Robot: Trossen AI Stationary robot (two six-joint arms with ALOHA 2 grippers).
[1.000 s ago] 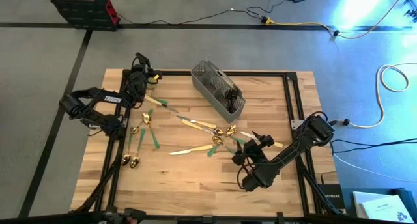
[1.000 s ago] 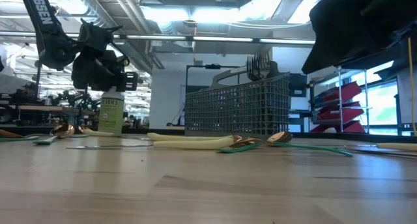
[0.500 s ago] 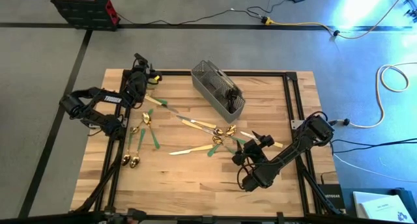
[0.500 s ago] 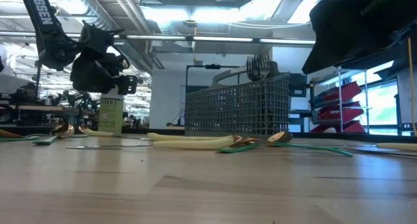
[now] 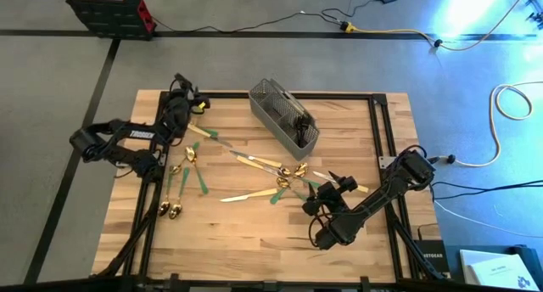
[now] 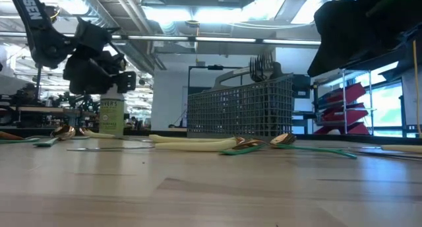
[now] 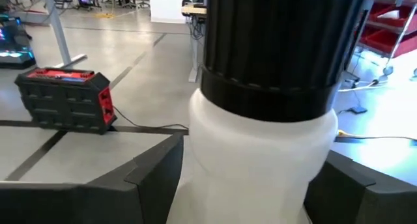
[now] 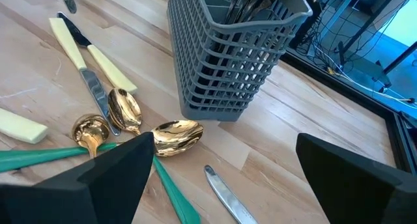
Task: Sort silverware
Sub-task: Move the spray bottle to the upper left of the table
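On the table's left rear corner, left tool spread around spray bottle, silverware scattered nearby, right tool spread away from the bottle.

Glossy gold spoons — matt wood table

A grey concrete floor surrounds the wooden surface, crossed by dark tape lines. A black-and-red toolbox sits on the floor beyond the surface's far left corner. Cables trail across the floor, with a white cord coiled at the right. Overhead, bright ceiling lights hang among ducts, and red shelving stands at right.
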